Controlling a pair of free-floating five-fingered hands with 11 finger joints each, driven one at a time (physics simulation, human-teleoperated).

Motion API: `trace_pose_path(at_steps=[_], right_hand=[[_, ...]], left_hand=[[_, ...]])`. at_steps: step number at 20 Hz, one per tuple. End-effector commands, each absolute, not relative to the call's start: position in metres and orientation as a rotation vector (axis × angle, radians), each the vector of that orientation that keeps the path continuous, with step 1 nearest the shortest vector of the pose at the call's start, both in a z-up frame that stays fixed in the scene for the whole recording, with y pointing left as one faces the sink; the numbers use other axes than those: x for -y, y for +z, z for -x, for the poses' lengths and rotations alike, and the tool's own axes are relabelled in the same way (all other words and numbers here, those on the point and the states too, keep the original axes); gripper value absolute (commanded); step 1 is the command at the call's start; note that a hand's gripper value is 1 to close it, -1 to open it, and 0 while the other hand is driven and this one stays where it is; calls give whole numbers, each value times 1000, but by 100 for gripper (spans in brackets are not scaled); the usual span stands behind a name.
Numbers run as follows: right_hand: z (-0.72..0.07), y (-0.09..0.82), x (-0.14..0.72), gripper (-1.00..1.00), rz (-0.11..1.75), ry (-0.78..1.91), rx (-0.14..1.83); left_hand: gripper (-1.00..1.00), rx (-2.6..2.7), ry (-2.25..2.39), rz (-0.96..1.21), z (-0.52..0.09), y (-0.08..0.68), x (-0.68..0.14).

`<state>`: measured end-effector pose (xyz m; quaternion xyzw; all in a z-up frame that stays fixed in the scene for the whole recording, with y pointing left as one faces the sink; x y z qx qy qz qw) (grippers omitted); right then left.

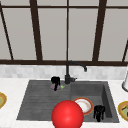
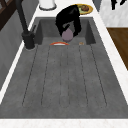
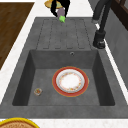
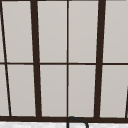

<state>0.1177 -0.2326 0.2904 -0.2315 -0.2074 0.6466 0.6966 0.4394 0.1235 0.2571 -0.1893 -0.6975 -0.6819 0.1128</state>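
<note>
- Fingers of the left hand [image 1: 55,82] curl round a small mauve, rounded object [image 1: 54,86] with a green tip, whose exact shape is hard to make out; it hangs above the ribbed draining board, near the tap at about 9 o'clock from its base.
- From the left side view the same hand [image 2: 68,21] covers most of the mauve object [image 2: 67,36], leaving a smooth rounded underside visible.
- A glossy red ball [image 1: 67,115], cut off at the bottom edge, hides part of the plate [image 1: 84,105] in the front view.
- The right hand [image 1: 99,112] hovers out in front of the tabletop's front edge, fingers drooping and holding nothing.
- The plate [image 3: 70,81] is round, white in the middle with a red, gold-edged rim, lying flat on the basin floor.
- The sink [image 3: 62,60] is matt, speckled dark grey stone; the tap [image 1: 71,70] is black and curved.
- The tabletop [image 1: 10,85] is pale marble; yellow dishes at both edges are cut off.
</note>
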Motion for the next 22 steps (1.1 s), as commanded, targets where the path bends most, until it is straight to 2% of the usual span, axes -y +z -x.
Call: trace_pose_path(at_steps=[1, 22], right_hand=[[-118, 290, 233, 0, 516, 1442, 463], [-118, 290, 233, 0, 516, 1442, 463]], left_hand=[[100, 2047, -2001, 555, -433, 280, -150], [100, 2052, -1995, 537, -386, 353, -302]])
